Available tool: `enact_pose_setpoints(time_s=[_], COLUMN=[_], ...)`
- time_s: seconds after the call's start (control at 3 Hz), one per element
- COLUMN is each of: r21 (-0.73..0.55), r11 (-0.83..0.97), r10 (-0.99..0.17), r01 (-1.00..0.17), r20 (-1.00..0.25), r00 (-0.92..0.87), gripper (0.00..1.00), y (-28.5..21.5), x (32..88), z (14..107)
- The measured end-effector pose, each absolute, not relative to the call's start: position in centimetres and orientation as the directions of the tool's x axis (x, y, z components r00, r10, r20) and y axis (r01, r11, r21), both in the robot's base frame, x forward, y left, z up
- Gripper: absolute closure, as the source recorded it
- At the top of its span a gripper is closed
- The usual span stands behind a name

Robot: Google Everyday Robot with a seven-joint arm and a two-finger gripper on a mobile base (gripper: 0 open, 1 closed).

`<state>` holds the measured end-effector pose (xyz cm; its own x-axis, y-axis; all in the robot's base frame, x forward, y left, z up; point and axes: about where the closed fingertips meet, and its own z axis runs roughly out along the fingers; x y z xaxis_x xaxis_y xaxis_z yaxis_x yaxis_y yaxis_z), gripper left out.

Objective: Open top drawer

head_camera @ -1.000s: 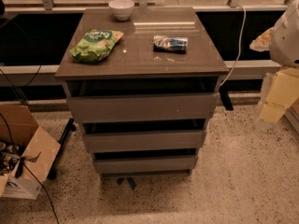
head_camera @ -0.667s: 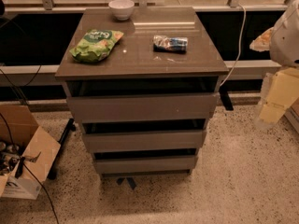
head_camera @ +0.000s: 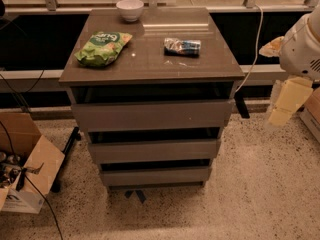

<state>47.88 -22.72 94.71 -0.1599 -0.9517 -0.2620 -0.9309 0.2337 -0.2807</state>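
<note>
The gripper [head_camera: 286, 102] hangs at the right edge of the view, well apart from the top drawer [head_camera: 152, 115]. It contacts no object. It is fully open.

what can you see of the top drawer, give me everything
The top drawer is the widest of three grey-brown drawers, directly under the cabinet top. Its front is a plain flat panel with no handle, matte like laminate, level. A dark slot shows above it; it looks not yet pulled out. Nothing touches it: the gripper hangs at the picture's right, apart from it.
</note>
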Motion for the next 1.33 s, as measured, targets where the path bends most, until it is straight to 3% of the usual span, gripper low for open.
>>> enact_pose_setpoints(time_s=[0.67, 1.33], r21=[-0.292, -0.281], r11=[0.266, 0.347], r10=[-0.930, -0.886], r01=[-0.919, -0.895], r20=[-0.328, -0.412], r00=[-0.165, -0.214], gripper=[0.00, 0.00], y=[-19.2, -19.1], x=[52.0, 58.3], z=[90.2, 84.1])
